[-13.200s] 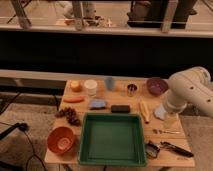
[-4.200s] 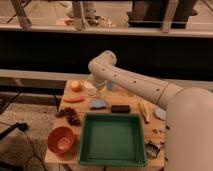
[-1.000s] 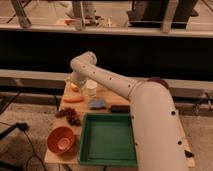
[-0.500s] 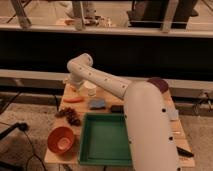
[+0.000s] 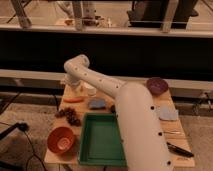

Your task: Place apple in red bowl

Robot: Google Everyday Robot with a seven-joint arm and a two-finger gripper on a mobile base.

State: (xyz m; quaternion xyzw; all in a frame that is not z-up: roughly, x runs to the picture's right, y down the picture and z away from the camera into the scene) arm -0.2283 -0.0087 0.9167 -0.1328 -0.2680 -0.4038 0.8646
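1. The pincer (image 5: 74,86) hangs over the wooden bench's (image 5: 174,126) far left corner; whether it is apart or together cannot be told.
2. The small yellowish apple is hidden from view.
3. The round orange-red bowl (image 5: 62,140) sits at the near left corner.

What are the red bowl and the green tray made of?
Red bowl: probably plastic, smooth even orange-red, paler inside. Green tray: likely plastic too, one flat colour, moulded rim. The gripper is at the table's far left corner, away from both.
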